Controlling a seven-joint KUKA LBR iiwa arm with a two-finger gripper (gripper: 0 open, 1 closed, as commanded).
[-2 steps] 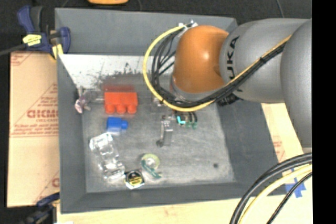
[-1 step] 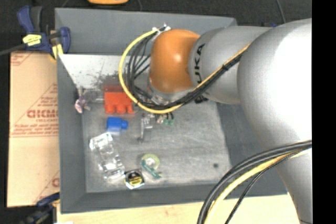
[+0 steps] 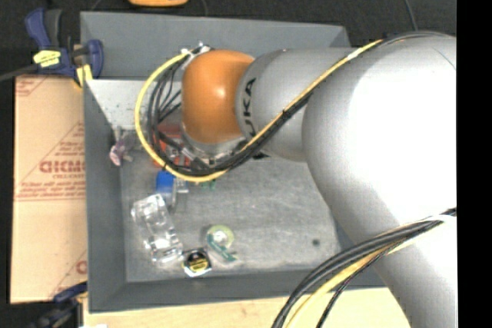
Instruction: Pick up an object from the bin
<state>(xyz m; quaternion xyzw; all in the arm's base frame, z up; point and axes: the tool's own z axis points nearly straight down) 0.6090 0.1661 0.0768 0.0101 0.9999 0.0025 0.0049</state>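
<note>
The small blue thing [image 3: 164,182] lies left of the middle of the bin [image 3: 261,203], and it is the piece closest to the gripper [image 3: 178,169], just at the near edge of the wrist. The gripper sits low under the orange cover [image 3: 211,96] and its loop of cables [image 3: 154,88], so I cannot tell whether it stands wide or narrow, nor whether anything is in it.

Nearer to me lie 3 more pieces: a clear plastic piece [image 3: 156,230] just below the blue one, a round pale green and white thing [image 3: 221,238] to its right, and a small yellow and black thing [image 3: 197,263] by the near wall. A pinkish scrap [image 3: 117,152] rests against the left wall, apart from the rest. The arm [image 3: 354,127] covers the right side of the bin.

I would judge this the reach-down step, with no pick made yet. The next move calls for closing squarely on 1 piece, likely the blue one, without nudging the clear plastic beside it, and then a straight lift.
</note>
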